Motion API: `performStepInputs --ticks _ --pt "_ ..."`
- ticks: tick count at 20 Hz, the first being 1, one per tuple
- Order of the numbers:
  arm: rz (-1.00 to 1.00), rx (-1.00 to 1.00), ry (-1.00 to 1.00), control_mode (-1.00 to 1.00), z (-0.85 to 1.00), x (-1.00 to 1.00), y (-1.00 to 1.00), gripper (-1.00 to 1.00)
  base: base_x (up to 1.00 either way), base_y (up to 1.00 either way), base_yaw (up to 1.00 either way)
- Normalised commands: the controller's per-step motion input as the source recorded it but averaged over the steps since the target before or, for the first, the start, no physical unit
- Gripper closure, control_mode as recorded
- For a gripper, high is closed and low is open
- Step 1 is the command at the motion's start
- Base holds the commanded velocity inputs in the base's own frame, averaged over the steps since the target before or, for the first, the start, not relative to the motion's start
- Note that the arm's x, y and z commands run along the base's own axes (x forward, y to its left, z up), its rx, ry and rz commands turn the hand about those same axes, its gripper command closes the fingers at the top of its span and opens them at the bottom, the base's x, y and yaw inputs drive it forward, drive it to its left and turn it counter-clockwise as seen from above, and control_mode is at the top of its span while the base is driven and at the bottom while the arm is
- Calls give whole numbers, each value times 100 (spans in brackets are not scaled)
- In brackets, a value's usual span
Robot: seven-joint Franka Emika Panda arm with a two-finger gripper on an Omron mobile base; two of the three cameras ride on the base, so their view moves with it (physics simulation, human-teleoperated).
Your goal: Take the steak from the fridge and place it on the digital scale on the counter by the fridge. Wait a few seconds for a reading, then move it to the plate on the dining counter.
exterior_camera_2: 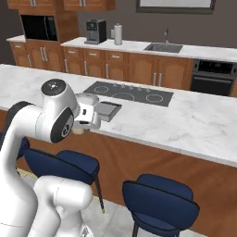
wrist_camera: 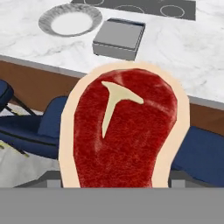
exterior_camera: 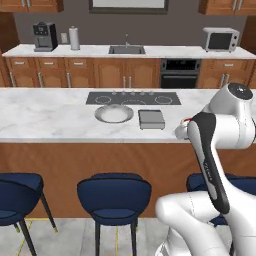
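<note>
The steak (wrist_camera: pixel 124 131), red with a pale rim and a T-shaped bone mark, looms large in the hand view, held up in front of the camera. My gripper (exterior_camera: pixel 181 131) is shut on it, hovering just in front of the dining counter (exterior_camera: pixel 50 117) edge, right of the scale. The round grey-white plate (exterior_camera: pixel 114 114) lies on the marble top with the grey digital scale (exterior_camera: pixel 151 119) right beside it. From the hand, the plate (wrist_camera: pixel 46 22) is at the far left and the scale (wrist_camera: pixel 119 37) is straight beyond the steak. The fridge is out of view.
A black cooktop (exterior_camera: pixel 132 98) is set into the marble behind the plate and scale. Blue stools (exterior_camera: pixel 114 197) stand below the wood front. The rear counter holds a sink (exterior_camera: pixel 126 49), microwave (exterior_camera: pixel 220 39) and coffee machine (exterior_camera: pixel 45 36).
</note>
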Motion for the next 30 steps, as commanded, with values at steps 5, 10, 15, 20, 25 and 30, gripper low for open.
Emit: performStepInputs --ticks 5,10,15,20,25,30 --pt "0 0 0 100 0 0 0 100 80 43 -31" --pt "0 0 0 100 0 0 0 100 100 33 -25" --pt "0 0 0 100 0 0 0 100 91 6 -5" --pt "0 0 0 100 0 0 0 100 16 0 0" --pt "0 0 0 100 0 0 0 100 0 0 0" --pt "2 0 -3 -100 0 1 7 100 0 6 1"
